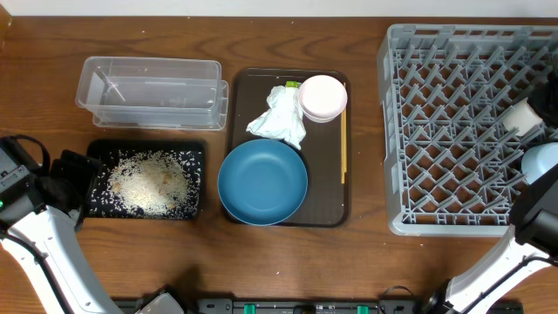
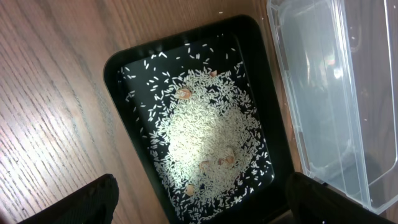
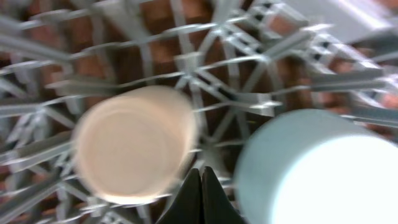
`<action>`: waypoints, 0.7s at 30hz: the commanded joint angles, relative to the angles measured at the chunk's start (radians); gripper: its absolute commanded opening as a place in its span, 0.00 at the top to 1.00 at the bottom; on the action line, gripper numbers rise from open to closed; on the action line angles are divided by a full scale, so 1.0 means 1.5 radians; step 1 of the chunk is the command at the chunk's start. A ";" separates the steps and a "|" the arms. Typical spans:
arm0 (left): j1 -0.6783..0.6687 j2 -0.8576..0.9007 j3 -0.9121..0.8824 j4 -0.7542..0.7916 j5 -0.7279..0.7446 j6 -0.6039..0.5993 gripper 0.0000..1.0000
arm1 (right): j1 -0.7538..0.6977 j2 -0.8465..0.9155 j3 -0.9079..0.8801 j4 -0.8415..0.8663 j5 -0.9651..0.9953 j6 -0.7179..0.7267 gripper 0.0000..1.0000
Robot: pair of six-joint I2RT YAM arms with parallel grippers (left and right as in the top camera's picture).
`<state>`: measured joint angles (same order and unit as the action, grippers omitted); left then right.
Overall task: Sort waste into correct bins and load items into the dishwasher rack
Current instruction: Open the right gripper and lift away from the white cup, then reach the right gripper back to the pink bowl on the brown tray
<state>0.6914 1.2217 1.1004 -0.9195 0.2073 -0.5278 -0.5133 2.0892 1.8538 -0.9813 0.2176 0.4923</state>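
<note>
Loose white rice (image 1: 148,181) lies in the shallow black tray (image 1: 197,155). My left gripper (image 2: 202,213) hangs open over the tray's near end, one black finger (image 2: 87,202) at each side, nothing between them. The clear container (image 1: 148,92) stands empty behind the tray. On the brown serving tray (image 1: 327,214) sit the dark blue bowl (image 1: 261,181), the crumpled napkin (image 1: 279,120), a green-yellow wrapper (image 1: 292,85), a pinkish-white round dish (image 1: 323,96) and chopsticks (image 1: 343,144). My right gripper (image 3: 201,174) is shut and empty inside the dishwasher rack (image 1: 453,131), between the pinkish cup (image 3: 134,143) and the light blue bowl (image 3: 311,171).
The rack fills the right side of the table, with the cup (image 1: 523,115) and light blue bowl (image 1: 542,161) at its right edge. My right arm (image 1: 532,222) reaches in from the bottom right. The left arm (image 1: 35,218) lies along the left table edge.
</note>
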 commanded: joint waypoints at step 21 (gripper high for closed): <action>0.003 0.000 0.011 -0.003 0.001 -0.006 0.11 | 0.205 -0.263 -0.004 0.053 -0.498 -0.153 0.36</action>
<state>0.6914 1.2217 1.1004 -0.9192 0.2070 -0.5278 -0.3225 1.6764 1.8465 -0.8955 -0.5537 0.3836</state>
